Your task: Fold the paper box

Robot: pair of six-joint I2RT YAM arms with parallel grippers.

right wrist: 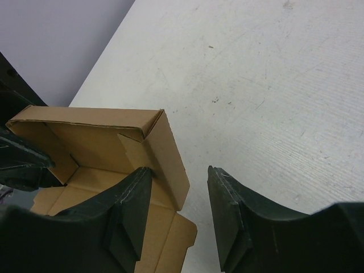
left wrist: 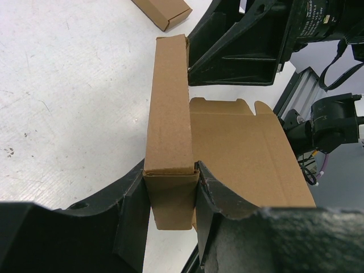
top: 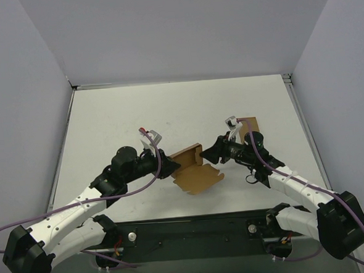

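Observation:
The paper box (top: 193,170) is brown kraft cardboard, partly raised, and is held above mid-table between both arms. My left gripper (top: 167,164) is shut on the paper box: in the left wrist view the jaws clamp its short end wall (left wrist: 170,193), with the long side panel (left wrist: 168,102) running away from them. The notched lid flap (left wrist: 239,142) sticks out to the right. My right gripper (right wrist: 177,170) is open at the other end. One finger (right wrist: 128,210) is inside the box and the other finger (right wrist: 227,216) is outside. An upright wall (right wrist: 170,153) stands between them, unclamped.
A narrower plain cardboard rectangle (top: 250,122) lies just behind the right arm; it also shows in the left wrist view as a cardboard piece (left wrist: 162,11). A black mounting rail (top: 193,225) runs along the near edge. Grey walls enclose the white table (top: 137,114) on three sides.

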